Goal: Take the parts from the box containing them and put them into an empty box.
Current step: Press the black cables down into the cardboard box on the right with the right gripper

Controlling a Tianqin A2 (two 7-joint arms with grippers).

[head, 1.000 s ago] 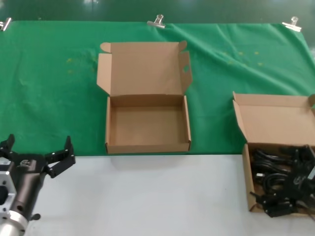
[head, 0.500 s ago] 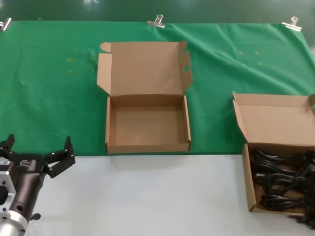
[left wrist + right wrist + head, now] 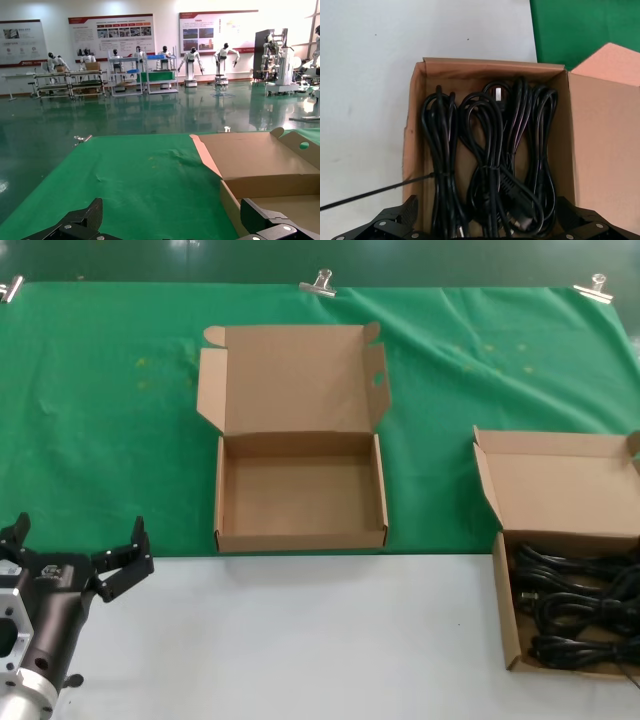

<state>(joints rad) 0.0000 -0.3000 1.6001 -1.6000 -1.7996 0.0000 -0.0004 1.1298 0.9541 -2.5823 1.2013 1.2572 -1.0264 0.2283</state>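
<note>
the black cord coils point(image 3: 490, 160) are lying side by side in the tray of the plain-lidded box point(image 3: 497, 590) at the table's right edge, nothing pinching them. the right gripper point(image 3: 490, 232) is hanging over that tray, fingers spread. the empty box point(image 3: 300, 538) is sitting open mid-table on the green cloth point(image 3: 100, 420). the left gripper point(image 3: 75, 558) is resting spread at the near left.

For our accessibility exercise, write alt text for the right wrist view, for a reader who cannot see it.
Bundled black cords fill an open cardboard box seen from above, its lid folded open. The open right gripper shows at the edge, above them.
</note>
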